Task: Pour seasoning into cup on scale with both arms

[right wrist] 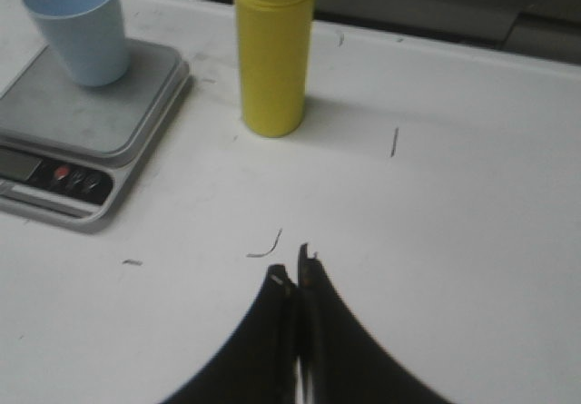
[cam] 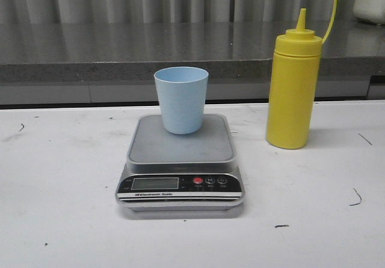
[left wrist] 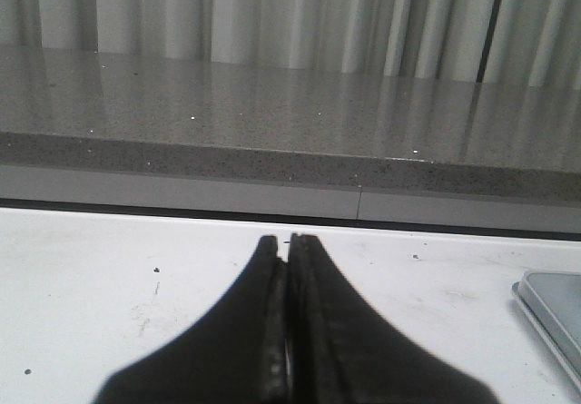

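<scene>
Front view gives me the cup [cam: 181, 99] centred on the scale [cam: 180, 159], bottle [cam: 293, 90] at right on the counter [cam: 60, 177]; both fingers [left wrist: 272, 331] [right wrist: 281, 331] clenched, holding nothing.

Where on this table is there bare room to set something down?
Bare patches: the table left of the scale, the front strip before the scale, and the right side beyond the yellow bottle. Crowded: the narrow gap between scale and bottle, and the platform's rear, taken by the cup.
</scene>
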Available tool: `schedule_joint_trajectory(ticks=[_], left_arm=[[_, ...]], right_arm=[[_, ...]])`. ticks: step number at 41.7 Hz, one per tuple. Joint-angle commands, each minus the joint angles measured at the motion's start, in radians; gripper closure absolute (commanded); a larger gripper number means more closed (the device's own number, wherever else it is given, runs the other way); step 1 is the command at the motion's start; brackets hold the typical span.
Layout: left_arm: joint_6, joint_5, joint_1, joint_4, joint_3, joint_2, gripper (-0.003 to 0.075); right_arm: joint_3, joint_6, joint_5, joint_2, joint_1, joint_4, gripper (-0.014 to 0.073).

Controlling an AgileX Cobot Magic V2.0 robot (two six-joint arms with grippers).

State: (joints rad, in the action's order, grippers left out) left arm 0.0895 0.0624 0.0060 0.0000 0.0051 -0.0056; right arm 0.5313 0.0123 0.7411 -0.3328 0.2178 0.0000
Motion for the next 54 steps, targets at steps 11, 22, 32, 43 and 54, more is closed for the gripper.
schedule_joint_trajectory(ticks=[11,22,32,43,54], left_arm=[[0.006,-0.085,-0.001,-0.008,0.023,-0.016,0.074],[0.006,-0.085,-0.001,-0.008,0.023,-0.016,0.074],[0.006,-0.085,-0.001,-0.008,0.023,-0.016,0.074],[0.006,-0.085,-0.001,-0.008,0.023,-0.016,0.074],[0.006,-0.085,-0.001,-0.008,0.023,-0.016,0.074]], right_arm=[[-0.348,-0.012,-0.519,0.279,-0.13,-0.053,0.0662],[-0.547,-0.007,-0.731,0.359,-0.166,-0.051,0.0662],[-0.552,-0.012,-0.747,0.359,-0.166,-0.052,0.0662],[-0.552,-0.012,-0.748,0.359,-0.166,-0.052,0.0662],[-0.552,-0.012,-0.741,0.359,-0.166,0.035,0.0662]])
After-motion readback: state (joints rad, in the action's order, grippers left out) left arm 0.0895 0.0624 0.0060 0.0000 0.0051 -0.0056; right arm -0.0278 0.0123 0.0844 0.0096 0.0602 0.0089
